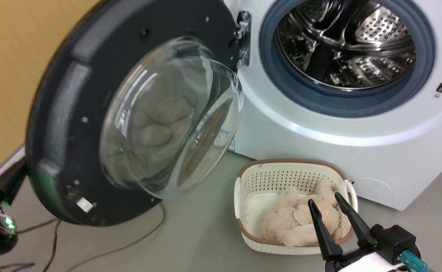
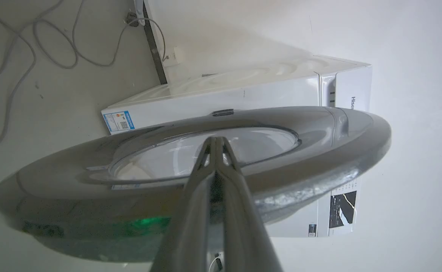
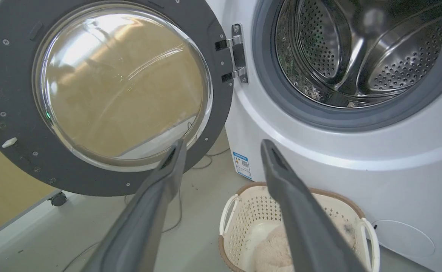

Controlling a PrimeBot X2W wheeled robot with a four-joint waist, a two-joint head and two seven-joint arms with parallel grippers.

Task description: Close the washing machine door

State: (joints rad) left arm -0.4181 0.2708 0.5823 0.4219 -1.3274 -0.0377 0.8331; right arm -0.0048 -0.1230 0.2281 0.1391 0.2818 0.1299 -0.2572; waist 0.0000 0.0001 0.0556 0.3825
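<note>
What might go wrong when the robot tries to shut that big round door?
The shut left gripper aims its thin tips at the washing machine door and its smooth outer face; they might slide off in a push. The open right gripper hangs over the basket, possibly near the path of the bulging glass bowl, which might bump it as the door swings.
</note>
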